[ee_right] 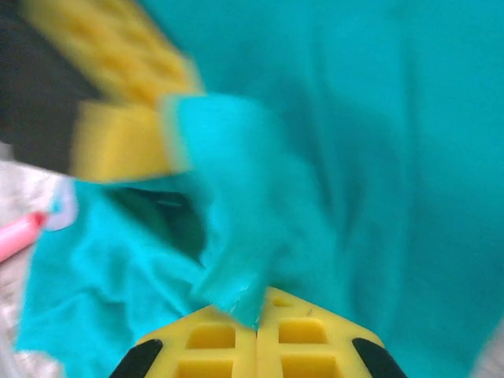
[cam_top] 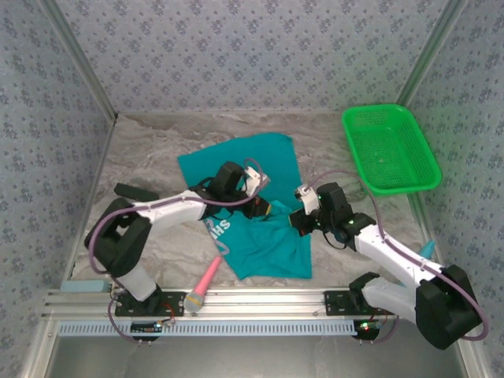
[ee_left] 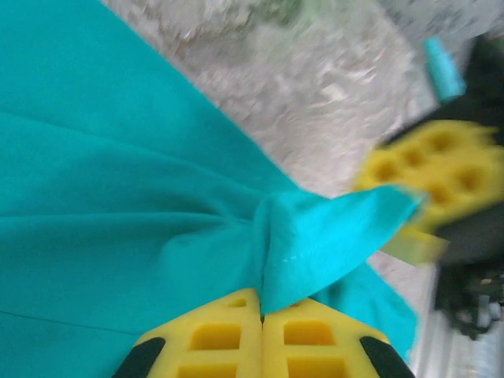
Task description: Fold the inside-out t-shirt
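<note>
Top external view: a teal inside-out t-shirt (cam_top: 252,157) lies rumpled at the middle of the table (cam_top: 150,150), with white lettering (cam_top: 217,228) showing on its near part. The left gripper (cam_top: 264,209) and right gripper (cam_top: 298,219) sit close together over the shirt's middle. Left wrist view: the left fingers (ee_left: 213,339) are pressed together, pinching a raised fold of the teal cloth. Right wrist view: the right fingers (ee_right: 307,339) are likewise clamped on a fold of the shirt. A green basket (cam_top: 390,150) stands at the far right, apart from the shirt. A pink object (cam_top: 209,277) lies at the table's near edge.
</note>
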Action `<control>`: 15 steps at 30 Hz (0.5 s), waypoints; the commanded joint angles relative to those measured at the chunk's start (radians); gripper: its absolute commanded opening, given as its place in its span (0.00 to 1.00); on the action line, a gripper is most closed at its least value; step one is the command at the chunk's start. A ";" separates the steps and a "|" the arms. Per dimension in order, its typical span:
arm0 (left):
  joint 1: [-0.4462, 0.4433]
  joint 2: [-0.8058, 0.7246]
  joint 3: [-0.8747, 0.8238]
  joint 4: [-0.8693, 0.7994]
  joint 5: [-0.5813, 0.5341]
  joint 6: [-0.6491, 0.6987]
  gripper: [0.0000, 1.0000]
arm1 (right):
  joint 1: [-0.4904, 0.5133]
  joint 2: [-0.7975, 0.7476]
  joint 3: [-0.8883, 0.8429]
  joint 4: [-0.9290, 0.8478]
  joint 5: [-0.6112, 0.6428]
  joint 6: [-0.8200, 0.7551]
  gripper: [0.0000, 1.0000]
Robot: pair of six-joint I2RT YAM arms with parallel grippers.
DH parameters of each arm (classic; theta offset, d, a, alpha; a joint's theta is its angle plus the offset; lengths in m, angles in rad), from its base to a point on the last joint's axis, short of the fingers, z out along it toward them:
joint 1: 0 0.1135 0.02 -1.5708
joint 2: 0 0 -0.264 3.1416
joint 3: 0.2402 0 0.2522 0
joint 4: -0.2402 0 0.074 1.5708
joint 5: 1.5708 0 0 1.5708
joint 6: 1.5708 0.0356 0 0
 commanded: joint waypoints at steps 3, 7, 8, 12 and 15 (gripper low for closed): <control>0.036 -0.114 -0.049 -0.061 0.186 -0.133 0.00 | -0.006 0.092 0.010 0.044 0.180 0.068 0.15; 0.046 -0.114 -0.068 -0.038 0.226 -0.244 0.00 | 0.013 0.110 0.067 -0.021 0.198 0.060 0.32; 0.049 -0.109 -0.072 -0.026 0.231 -0.271 0.00 | 0.037 0.084 0.067 -0.022 0.183 0.033 0.35; 0.063 -0.081 -0.099 0.073 0.241 -0.398 0.00 | 0.190 -0.069 0.044 -0.033 0.286 -0.077 0.41; 0.067 -0.065 -0.094 0.064 0.244 -0.425 0.00 | 0.253 -0.179 0.012 -0.030 0.327 -0.135 0.41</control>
